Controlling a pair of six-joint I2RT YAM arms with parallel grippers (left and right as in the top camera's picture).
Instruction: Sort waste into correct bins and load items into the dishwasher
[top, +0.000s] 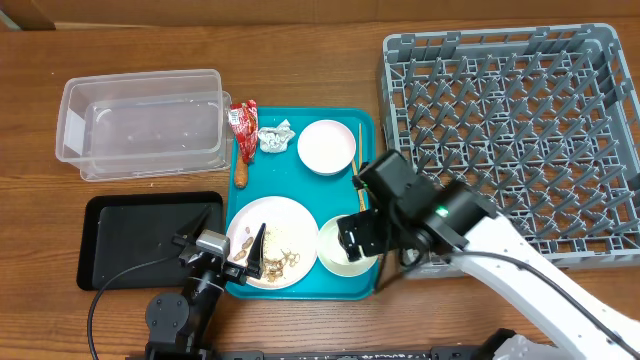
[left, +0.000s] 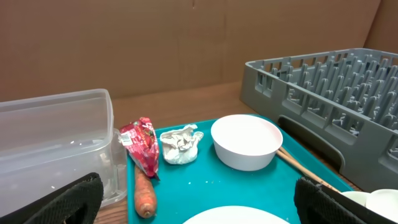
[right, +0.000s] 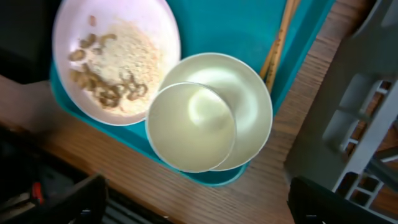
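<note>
A teal tray (top: 305, 185) holds a white plate (top: 285, 235) with food scraps, a small white bowl (top: 325, 146), chopsticks (top: 357, 150), a carrot (top: 241, 170), a red wrapper (top: 244, 125) and a crumpled tissue (top: 275, 137). At the tray's front right a cup (right: 189, 127) sits inside a white bowl (right: 252, 106). My right gripper (right: 199, 199) is open and empty just above that bowl and cup. My left gripper (left: 199, 205) is open and empty, raised well over the plate's left edge (top: 245, 250). The left wrist view shows the carrot (left: 144, 193), wrapper (left: 142, 144) and tissue (left: 180, 144).
A clear plastic bin (top: 140, 125) stands at the back left. A black tray (top: 140, 240) lies at the front left. A grey dish rack (top: 510, 130) fills the right side, close to the tray's right edge. My right arm crosses the rack's front left corner.
</note>
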